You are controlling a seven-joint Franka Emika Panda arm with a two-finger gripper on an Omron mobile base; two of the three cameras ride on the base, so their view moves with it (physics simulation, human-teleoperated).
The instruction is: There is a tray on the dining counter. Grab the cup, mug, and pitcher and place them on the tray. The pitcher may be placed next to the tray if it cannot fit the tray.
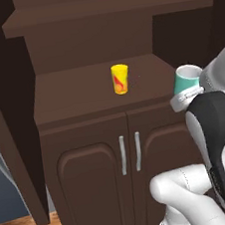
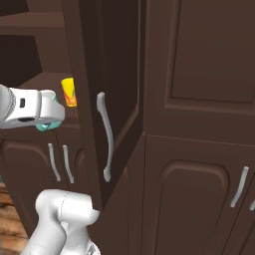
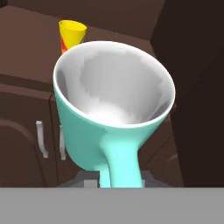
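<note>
Gripper (image 1: 190,94): closed on the mug (image 1: 186,80), narrow gap, handle side toward the palm.
Mug: upright between the jaws, lifted off the shelf (image 1: 72,97).
Cup (image 1: 120,79): upright on the shelf, beyond the jaws and to their left.
Next move, my judgement: carry the mug away to the tray.

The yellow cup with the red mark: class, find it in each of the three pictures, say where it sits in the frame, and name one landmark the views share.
Left base view: the cup stands upright on the dark cabinet shelf, just above centre.
Right base view: the cup peeks out at upper left, partly hidden behind a cabinet side panel.
Hand view: the cup shows at top left, behind the teal mug.
Shared landmark: the paired silver door handles below the shelf.
</note>
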